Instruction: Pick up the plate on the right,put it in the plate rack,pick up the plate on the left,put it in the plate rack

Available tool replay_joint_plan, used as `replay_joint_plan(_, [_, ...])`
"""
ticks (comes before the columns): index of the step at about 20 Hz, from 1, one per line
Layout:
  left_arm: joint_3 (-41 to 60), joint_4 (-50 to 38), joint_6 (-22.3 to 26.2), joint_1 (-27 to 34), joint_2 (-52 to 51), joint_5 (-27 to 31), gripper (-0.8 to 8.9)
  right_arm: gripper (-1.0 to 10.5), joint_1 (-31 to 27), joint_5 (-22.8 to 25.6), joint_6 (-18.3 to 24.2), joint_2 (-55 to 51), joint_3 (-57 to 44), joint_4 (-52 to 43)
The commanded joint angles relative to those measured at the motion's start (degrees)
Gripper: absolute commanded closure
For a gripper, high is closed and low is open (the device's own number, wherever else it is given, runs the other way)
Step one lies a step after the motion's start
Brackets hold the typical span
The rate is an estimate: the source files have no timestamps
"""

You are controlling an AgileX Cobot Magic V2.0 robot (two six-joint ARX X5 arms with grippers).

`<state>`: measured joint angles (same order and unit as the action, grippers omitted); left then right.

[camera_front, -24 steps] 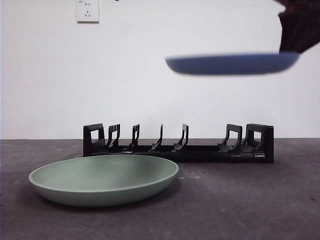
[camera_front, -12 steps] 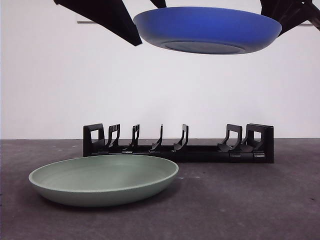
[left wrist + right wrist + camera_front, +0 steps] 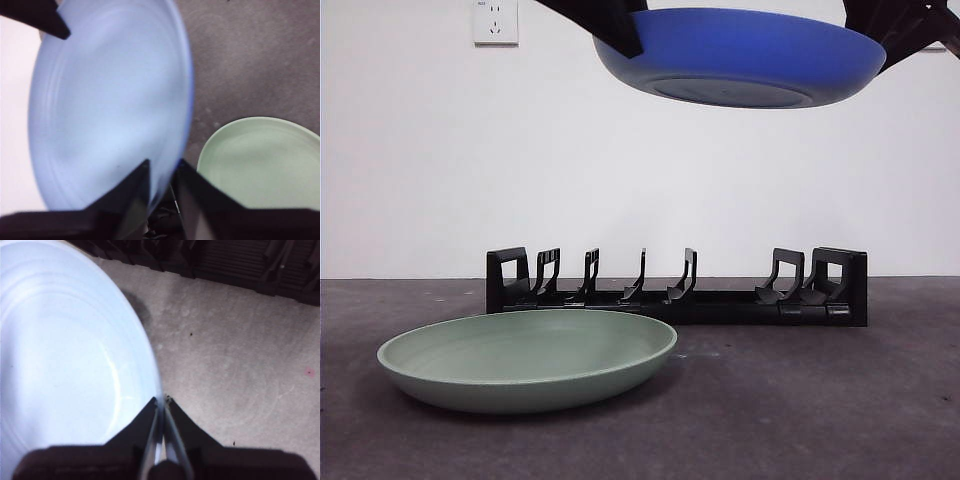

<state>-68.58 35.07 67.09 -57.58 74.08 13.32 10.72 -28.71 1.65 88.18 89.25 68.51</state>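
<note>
A blue plate (image 3: 740,55) hangs level, high above the black plate rack (image 3: 720,300). My right gripper (image 3: 162,400) is shut on the right rim of this blue plate (image 3: 65,365), entering the front view at the top right (image 3: 885,40). My left gripper (image 3: 164,167) is at the opposite rim of the blue plate (image 3: 110,110), jaws open with the rim between them; it reaches in from the top left (image 3: 625,40). A pale green plate (image 3: 527,360) lies flat on the table, in front of the rack's left half.
The rack's dividers stand empty along the back of the dark grey table (image 3: 820,400). A wall socket (image 3: 495,22) sits high on the white wall. The green plate (image 3: 260,160) lies below the left gripper.
The blue plate rose and shifted left a second ago, then stayed nearly still. Over the last half second the left gripper moved in from the left to the plate's rim.
</note>
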Motion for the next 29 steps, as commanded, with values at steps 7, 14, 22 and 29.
replay_joint_plan(7, [0.11, -0.28, -0.07, -0.96, 0.20, -0.17, 8.22, 9.6, 0.20, -0.87, 0.52, 0.31, 0.39, -0.11])
replay_joint_plan(14, [0.11, 0.07, -4.57, -1.38, 0.20, -0.13, 8.22, 7.0, 0.20, -3.52, 0.48, 0.31, 1.09, -2.21])
replay_joint_plan(22, [0.11, -0.22, -19.02, 0.83, 0.20, -9.53, 8.22, 6.2, 0.09, -2.64, -0.17, -0.39, 14.97, -2.97])
replay_joint_plan(29, [0.11, -16.59, -40.83, 16.74, 0.20, -29.09, 8.22, 6.3, 0.09, 8.41, -0.28, -6.56, 27.23, -1.27])
